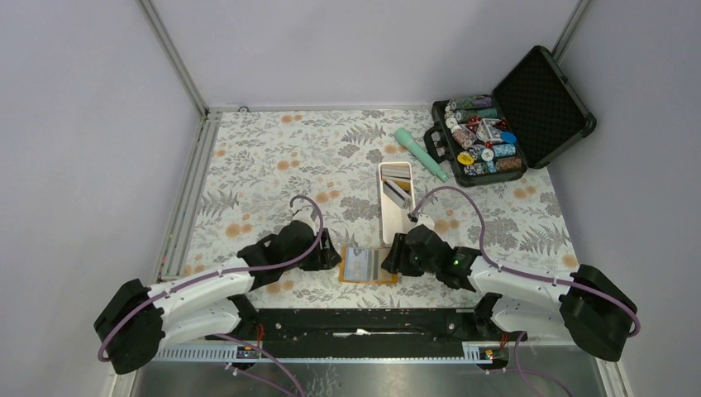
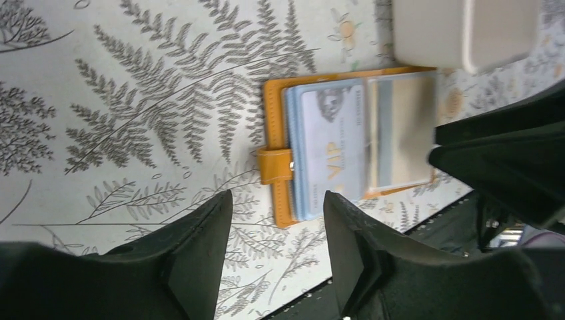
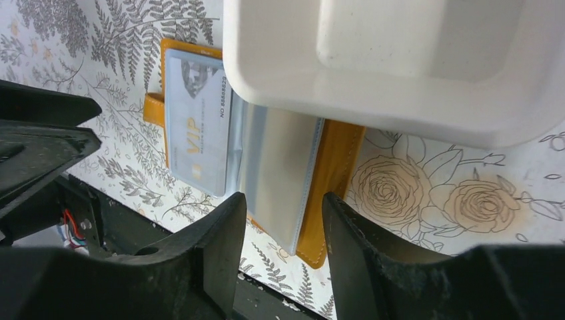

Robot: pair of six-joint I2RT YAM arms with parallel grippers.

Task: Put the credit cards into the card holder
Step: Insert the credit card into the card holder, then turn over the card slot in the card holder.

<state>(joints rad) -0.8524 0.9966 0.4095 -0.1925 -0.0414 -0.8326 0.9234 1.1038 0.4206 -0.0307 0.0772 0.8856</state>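
**Holder open, one card pocketed, both grippers empty**

The left gripper (image 2: 276, 200) hangs just beside the snap tab, its fingers apart and gripping nothing. Between the two arms the card holder (image 1: 368, 266) lies open on the floral table (image 1: 264, 165), with a grey VIP card (image 2: 333, 141) in its left clear pocket. The pocket beside it looks empty. The right gripper (image 3: 283, 199) hovers over the holder's right half, its fingers also spread and bare. Just beyond, the white tray (image 1: 383, 215) holds more credit cards (image 1: 398, 193).

This looks like the pause between cards. The next move calls for the right arm to stay at the holder and close its gripper at the right side, while the left arm closes in on the left side.
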